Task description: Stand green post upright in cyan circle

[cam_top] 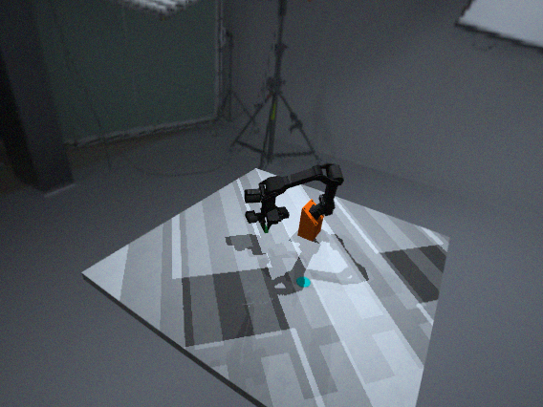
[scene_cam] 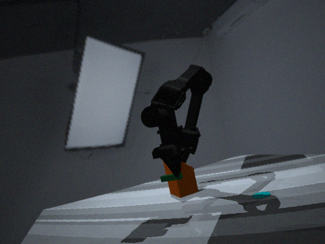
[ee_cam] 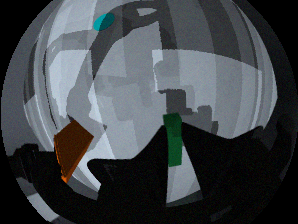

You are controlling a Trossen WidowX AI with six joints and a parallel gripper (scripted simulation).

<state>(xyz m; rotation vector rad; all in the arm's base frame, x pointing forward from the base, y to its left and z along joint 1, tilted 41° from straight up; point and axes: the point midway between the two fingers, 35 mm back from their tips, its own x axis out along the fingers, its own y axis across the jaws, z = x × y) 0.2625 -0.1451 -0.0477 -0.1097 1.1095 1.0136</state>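
Note:
The green post (cam_top: pixel 266 229) (scene_cam: pixel 169 178) (ee_cam: pixel 174 145) is held in the air above the table, lying nearly level in the exterior view. My gripper (scene_cam: pixel 178 175) (ee_cam: pixel 172 127) is shut on it near one end, and the rest of the post sticks out to the left in the exterior view. The gripper points down. The cyan circle (cam_top: pixel 303 282) (scene_cam: pixel 261 195) (ee_cam: pixel 104 21) lies flat on the table, away from the post: to the lower right of it in the top view and at the top left in the wrist view.
An orange block (cam_top: pixel 310 224) (scene_cam: pixel 188 180) (ee_cam: pixel 73 145) stands upright on the table by the arm's base, close behind the gripper in the exterior view. The striped table (cam_top: pixel 143 287) (scene_cam: pixel 86 209) carries the arm's shadows. A tripod (cam_top: pixel 273 119) stands on the floor behind.

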